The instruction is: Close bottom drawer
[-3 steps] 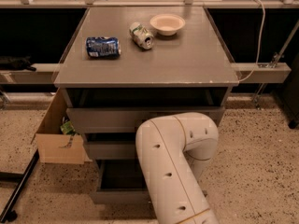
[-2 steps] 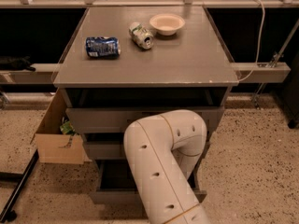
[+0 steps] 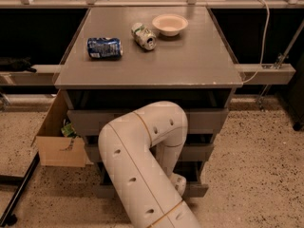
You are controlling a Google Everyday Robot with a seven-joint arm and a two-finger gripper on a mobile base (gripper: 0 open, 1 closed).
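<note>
Low down, hand (image 3: 178, 184) at the bottom drawer (image 3: 197, 190) front, mostly behind the arm (image 3: 137, 170), its grip unclear.

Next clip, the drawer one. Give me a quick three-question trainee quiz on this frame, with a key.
1. True or false: the bottom drawer is fully shut.
2. What lies between the blue can and the bowl on the cabinet top? A) a green-and-white can B) a mug C) an apple
3. Where is the gripper?
Key: 1 false, it stands pulled out. 2 A. 3 Out of sight behind the white arm, which reaches down to the bottom drawer.
</note>
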